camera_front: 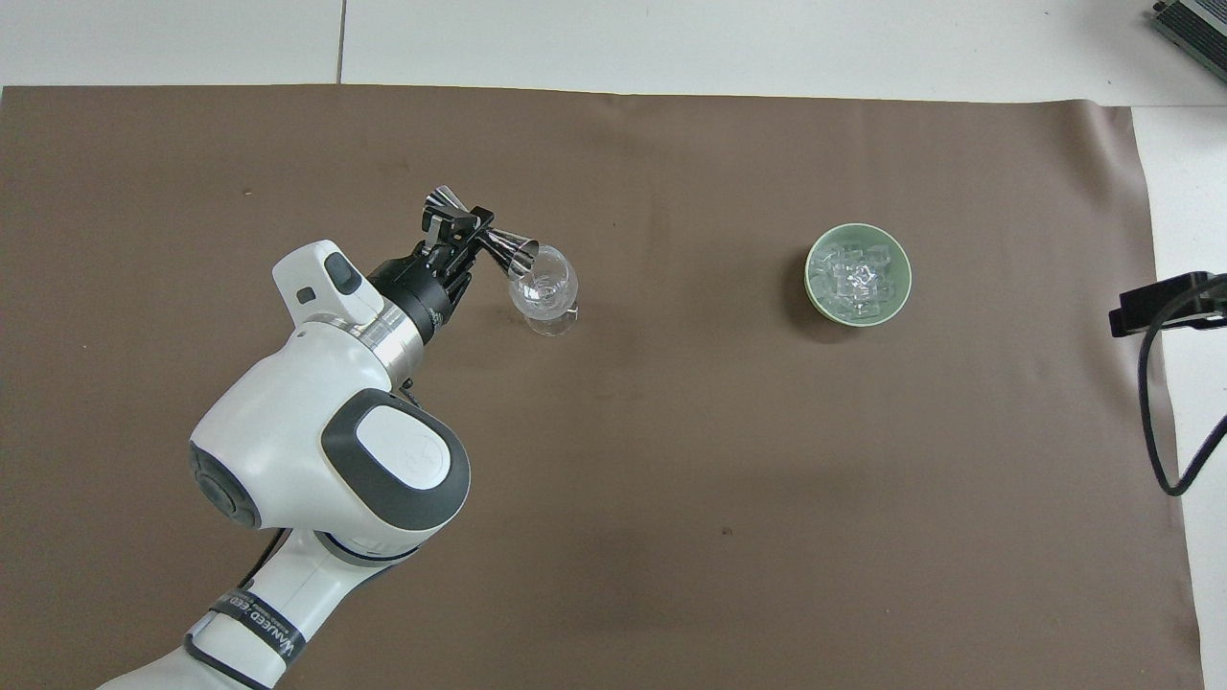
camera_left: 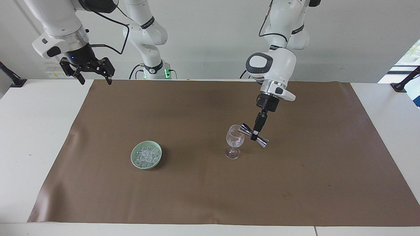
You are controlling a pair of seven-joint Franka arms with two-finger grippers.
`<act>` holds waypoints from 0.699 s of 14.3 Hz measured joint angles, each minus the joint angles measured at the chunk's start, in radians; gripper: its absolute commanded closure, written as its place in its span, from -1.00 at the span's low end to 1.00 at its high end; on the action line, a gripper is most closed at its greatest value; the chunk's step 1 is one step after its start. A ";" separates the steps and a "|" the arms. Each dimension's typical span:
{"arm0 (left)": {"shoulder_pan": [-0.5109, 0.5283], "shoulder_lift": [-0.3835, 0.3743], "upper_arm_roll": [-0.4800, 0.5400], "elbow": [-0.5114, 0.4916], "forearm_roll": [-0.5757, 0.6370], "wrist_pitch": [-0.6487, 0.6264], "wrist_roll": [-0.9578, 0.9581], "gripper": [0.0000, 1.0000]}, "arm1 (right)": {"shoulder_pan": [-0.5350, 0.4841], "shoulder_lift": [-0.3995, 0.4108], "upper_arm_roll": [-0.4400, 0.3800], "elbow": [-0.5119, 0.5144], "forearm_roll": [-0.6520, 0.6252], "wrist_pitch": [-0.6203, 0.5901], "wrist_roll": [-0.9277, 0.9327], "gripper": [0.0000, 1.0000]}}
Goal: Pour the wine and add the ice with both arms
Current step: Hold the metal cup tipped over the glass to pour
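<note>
A clear wine glass (camera_left: pixel 234 141) (camera_front: pixel 544 289) stands upright on the brown mat, with something glassy glinting in its bowl. My left gripper (camera_left: pixel 254 136) (camera_front: pixel 456 230) is shut on the waist of a metal double-cone jigger (camera_left: pixel 245 129) (camera_front: pixel 519 255). The jigger lies tilted, one mouth at the glass's rim. A pale green bowl (camera_left: pixel 134 159) (camera_front: pixel 812 287) holds the ice (camera_left: pixel 147 155) (camera_front: pixel 856 277), beside the glass toward the right arm's end. My right gripper (camera_left: pixel 94 80) waits open, raised over the mat's short edge at the right arm's end.
The brown mat (camera_left: pixel 210 196) (camera_front: pixel 671 537) covers most of the white table. Black clamps (camera_left: pixel 13 80) (camera_left: pixel 402 85) sit at the table's two ends near the robots. My left arm's big white elbow (camera_front: pixel 326 460) hangs over the mat on the robots' side of the glass.
</note>
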 measured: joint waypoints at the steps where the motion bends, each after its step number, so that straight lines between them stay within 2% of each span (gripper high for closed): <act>1: 0.000 0.000 0.000 0.000 0.000 0.001 0.002 1.00 | 0.000 0.000 0.000 0.000 0.000 0.000 0.000 -1.00; 10: 0.000 0.003 0.000 0.000 0.000 0.014 0.046 1.00 | 0.000 0.000 0.000 0.000 0.000 0.000 0.000 -1.00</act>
